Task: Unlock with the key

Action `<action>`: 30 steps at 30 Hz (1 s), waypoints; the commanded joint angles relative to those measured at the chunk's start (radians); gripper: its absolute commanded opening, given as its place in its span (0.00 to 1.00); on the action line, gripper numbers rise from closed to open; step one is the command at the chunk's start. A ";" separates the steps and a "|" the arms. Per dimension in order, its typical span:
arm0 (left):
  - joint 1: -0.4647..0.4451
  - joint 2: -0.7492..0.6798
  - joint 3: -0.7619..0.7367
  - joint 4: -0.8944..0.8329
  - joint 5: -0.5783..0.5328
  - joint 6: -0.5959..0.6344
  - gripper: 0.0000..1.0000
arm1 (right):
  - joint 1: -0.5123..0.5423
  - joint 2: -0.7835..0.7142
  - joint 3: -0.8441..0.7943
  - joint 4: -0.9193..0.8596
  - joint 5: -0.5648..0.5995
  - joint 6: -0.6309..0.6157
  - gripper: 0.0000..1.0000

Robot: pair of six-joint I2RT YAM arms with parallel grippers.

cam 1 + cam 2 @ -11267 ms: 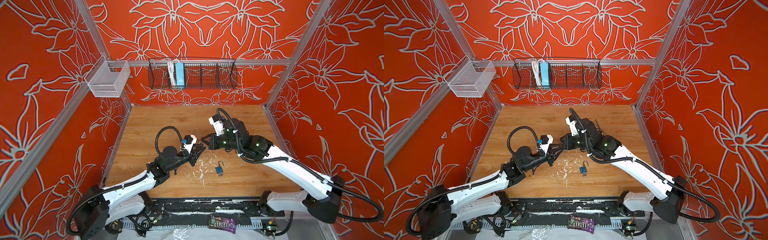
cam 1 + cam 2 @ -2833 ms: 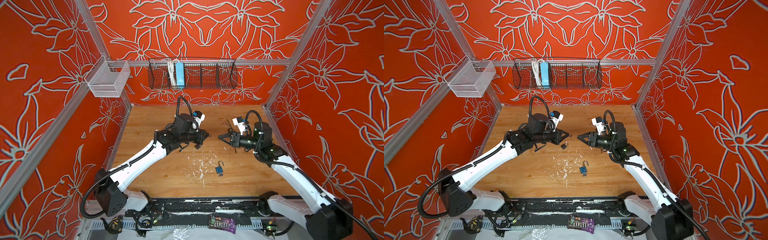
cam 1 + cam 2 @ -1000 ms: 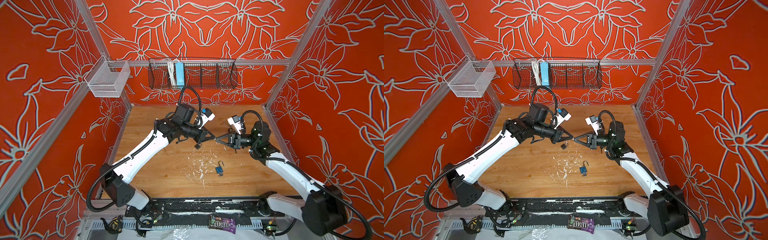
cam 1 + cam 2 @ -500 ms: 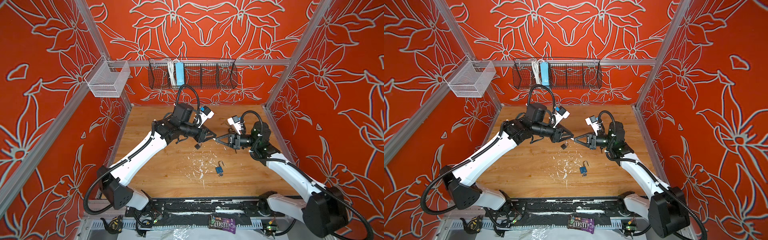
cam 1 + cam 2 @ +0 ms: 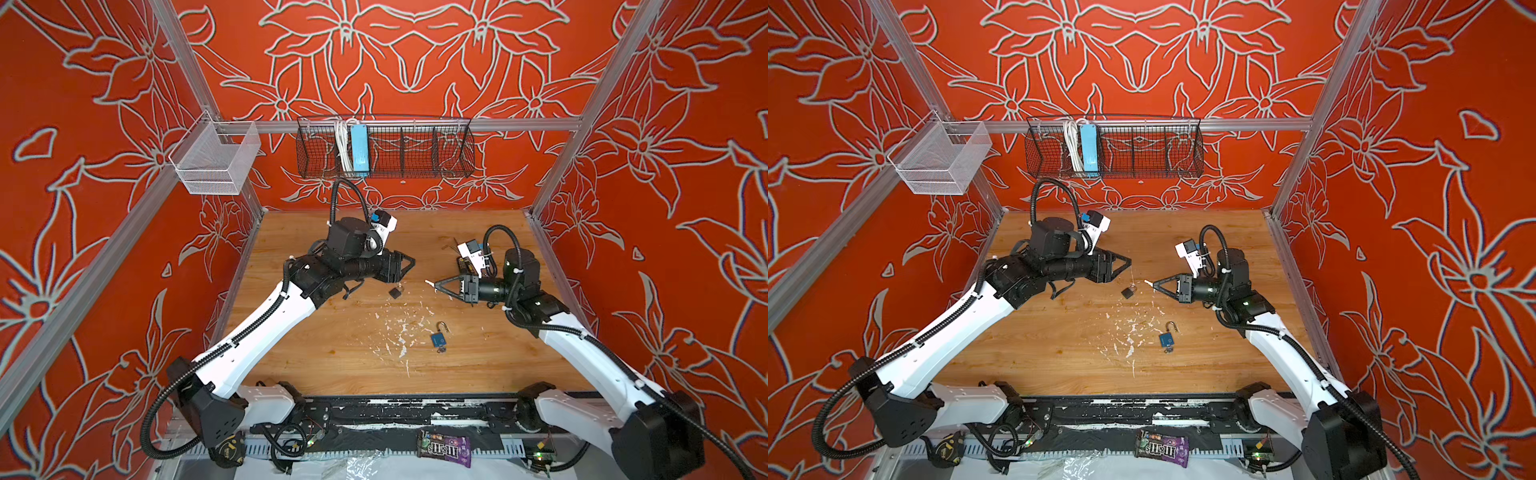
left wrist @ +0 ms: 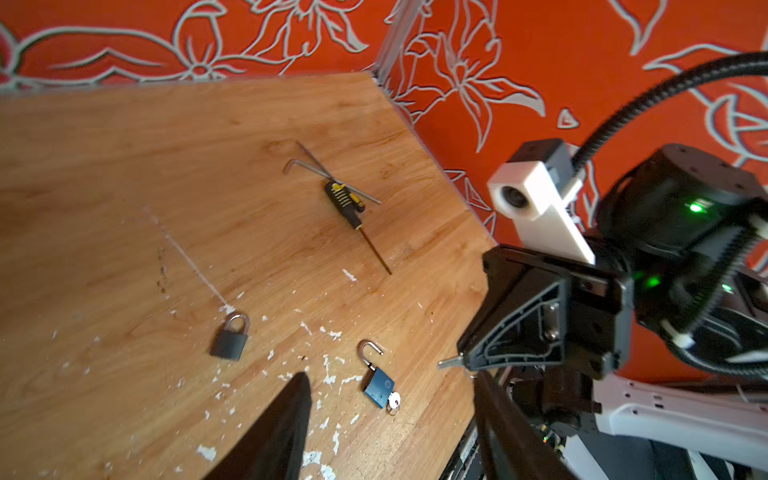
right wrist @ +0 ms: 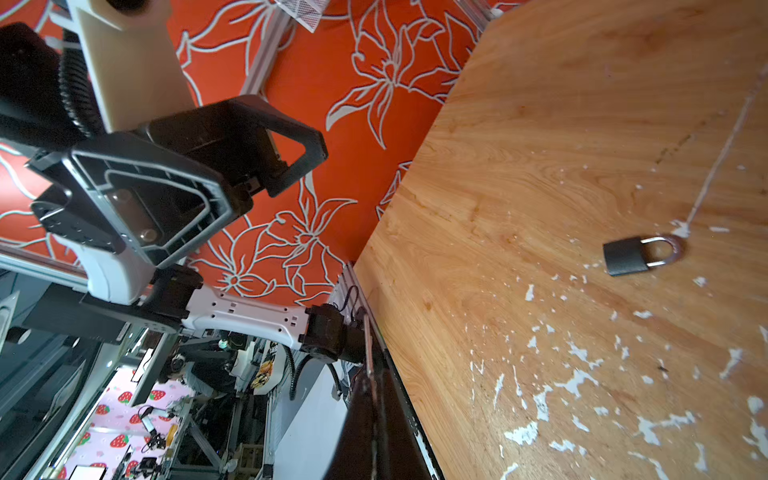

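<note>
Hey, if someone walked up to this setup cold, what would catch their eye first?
Red floral walls all round. Mid-table, the right gripper pinches a key, facing the left gripper, jaws open; a shut grey padlock lies by them. Nearer the front lies a blue padlock, shackle open.

A dark padlock lies on the bench, below the left gripper. The right one pinches a key.
</note>
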 commanded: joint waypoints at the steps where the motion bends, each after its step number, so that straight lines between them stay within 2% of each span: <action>1: 0.006 0.032 -0.029 0.023 -0.133 -0.133 0.68 | 0.003 -0.015 -0.030 -0.102 0.086 -0.015 0.00; 10: 0.006 0.228 -0.008 0.008 -0.185 -0.262 0.72 | -0.001 -0.063 -0.083 -0.227 0.229 -0.026 0.00; 21: -0.030 0.496 0.079 0.015 -0.284 -0.306 0.76 | -0.029 -0.059 -0.114 -0.292 0.256 -0.033 0.00; 30: -0.049 0.622 0.125 0.003 -0.365 -0.314 0.78 | -0.086 -0.055 -0.120 -0.316 0.230 -0.042 0.00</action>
